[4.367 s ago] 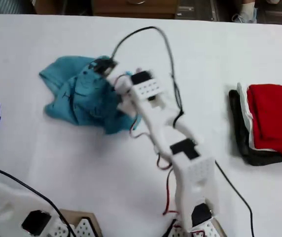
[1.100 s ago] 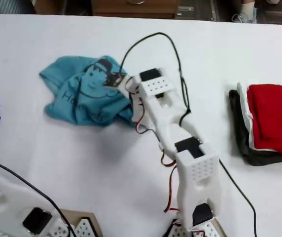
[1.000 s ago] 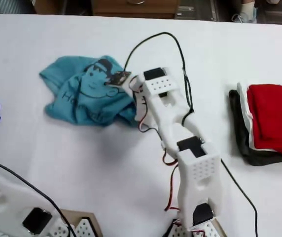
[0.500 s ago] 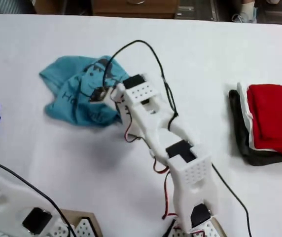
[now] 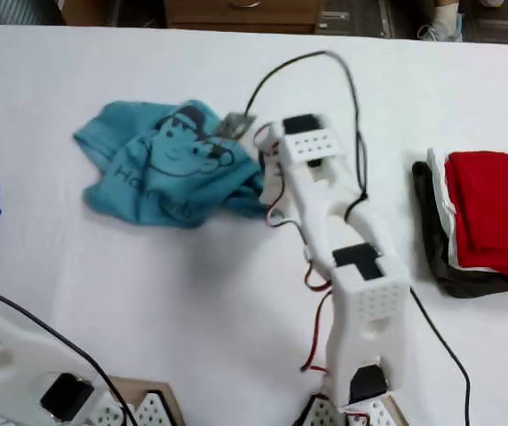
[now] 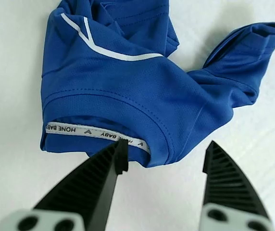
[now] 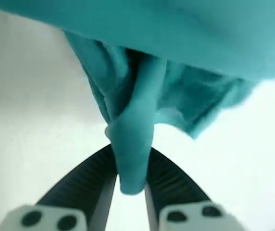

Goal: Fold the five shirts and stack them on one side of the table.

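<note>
Slippage is my worry: my right gripper [image 7: 130,159] is closed on just a narrow ridge of the crumpled teal cotton shirt with the cartoon face [image 5: 161,169], which lies left of centre on the white surface [image 5: 192,302] — a hard pull could strip the cloth free, or drag the heap along unspread. My right wrist view gives the pinch itself; the high view gives the shirt's whole sprawl and the folded red-and-black stack [image 5: 480,222] at the right edge. My left gripper [image 6: 166,154] hangs wide open, holding nothing, over the blue sports shirt with white piping [image 6: 128,91].
</note>
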Robot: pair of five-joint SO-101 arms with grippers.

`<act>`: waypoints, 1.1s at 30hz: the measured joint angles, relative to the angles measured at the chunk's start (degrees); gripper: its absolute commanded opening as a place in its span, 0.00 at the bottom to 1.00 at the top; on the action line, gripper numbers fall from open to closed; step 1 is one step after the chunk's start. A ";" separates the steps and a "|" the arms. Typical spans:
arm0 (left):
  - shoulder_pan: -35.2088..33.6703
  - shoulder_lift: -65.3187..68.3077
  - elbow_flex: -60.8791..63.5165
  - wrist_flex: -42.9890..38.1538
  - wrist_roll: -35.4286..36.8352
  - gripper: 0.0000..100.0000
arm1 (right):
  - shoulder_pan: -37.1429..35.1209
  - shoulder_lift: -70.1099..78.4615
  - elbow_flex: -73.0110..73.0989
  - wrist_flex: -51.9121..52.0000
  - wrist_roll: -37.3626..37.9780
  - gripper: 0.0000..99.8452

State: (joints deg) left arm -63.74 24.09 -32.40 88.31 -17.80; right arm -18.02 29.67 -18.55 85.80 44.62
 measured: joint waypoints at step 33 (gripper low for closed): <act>41.14 0.00 6.86 12.92 -16.70 0.28 | 6.68 -40.26 -17.76 4.92 0.18 0.02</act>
State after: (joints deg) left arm -22.59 24.09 -25.54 101.23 -34.51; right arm -11.34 -10.59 -36.31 90.73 44.79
